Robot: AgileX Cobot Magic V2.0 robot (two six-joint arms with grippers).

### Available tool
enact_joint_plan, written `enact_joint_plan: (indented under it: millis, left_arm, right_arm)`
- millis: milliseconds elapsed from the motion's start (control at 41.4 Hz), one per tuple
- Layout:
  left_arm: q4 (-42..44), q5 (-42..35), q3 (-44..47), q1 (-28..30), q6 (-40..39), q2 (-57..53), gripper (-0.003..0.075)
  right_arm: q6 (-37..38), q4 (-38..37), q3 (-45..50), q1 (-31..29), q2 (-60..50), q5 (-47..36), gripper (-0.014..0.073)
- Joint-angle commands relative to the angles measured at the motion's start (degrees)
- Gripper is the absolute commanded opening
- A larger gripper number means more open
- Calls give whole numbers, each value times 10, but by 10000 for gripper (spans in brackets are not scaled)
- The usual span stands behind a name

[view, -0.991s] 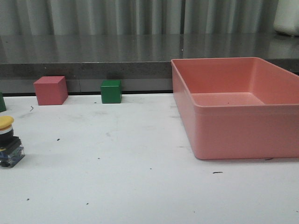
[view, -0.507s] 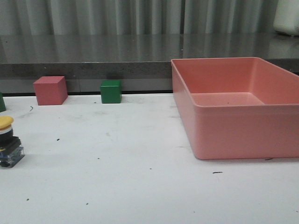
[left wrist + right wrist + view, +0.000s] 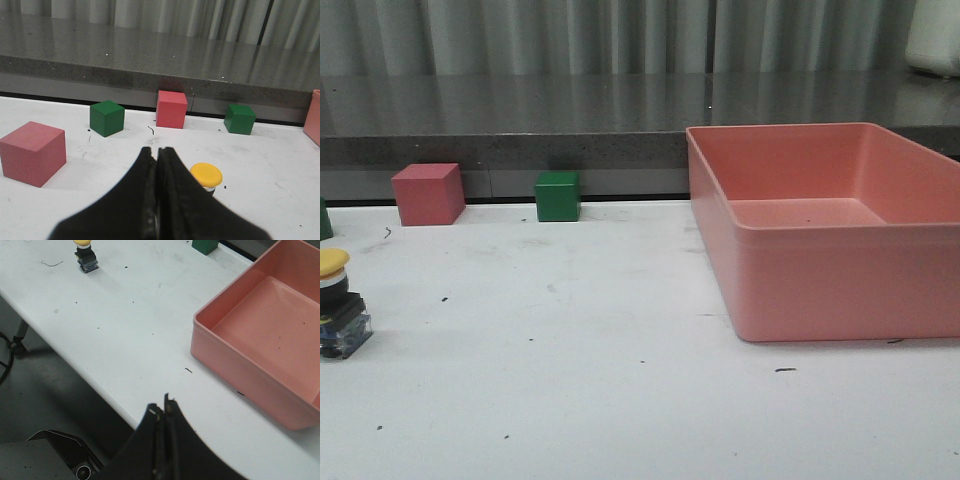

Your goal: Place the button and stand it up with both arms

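The left gripper (image 3: 158,155) has its two dark fingers pressed together with no gap and nothing between them. Just beyond its tips stands the button (image 3: 206,176), upright on the table (image 3: 280,180), its yellow cap on top and its dark body partly hidden behind the fingers. Past the button, along the table's far edge, sit a green cube (image 3: 106,118), a red cube (image 3: 171,109) and a second green cube (image 3: 239,119); a larger red cube (image 3: 33,153) lies nearer, off to the side of the gripper.

The right gripper (image 3: 164,411) is likewise closed tight and holds nothing. It hangs over the table's near edge, with the floor visible below. The pink bin (image 3: 260,340) lies just beyond it, and the button (image 3: 85,255) stands well apart from the bin at the far end of the table.

In the front view neither arm shows. The button (image 3: 337,305) stands upright well apart from the bin (image 3: 840,270), with a red cube (image 3: 428,193) and a green cube (image 3: 558,196) between them, further back.
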Motion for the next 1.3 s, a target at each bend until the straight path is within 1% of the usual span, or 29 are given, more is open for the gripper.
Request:
enact_joint_plan:
  millis: [0,145,266,532,1281]
  left_arm:
    - [-4,-54,8,0,-2,-14,-20]
    - [9,-61,9,0,-1,-13,-20]
    - [-1,-79,9,0,39,-13,-20]
    - [-1,-112,9,0,40,-14,-20]
    - [-1,-112,9,0,40,-14,-20]
  right_arm:
    - [-6,-5,-13,-3,3,-35,-118]
    - [-6,-5,-13,-3,3,-35,-118]
    - [-6,-5,-13,-3,3,-35,-118]
    - [-6,-5,-13,-3,3,-35,-118]
    - [-6,-5,-13,-3,3,-35,-118]
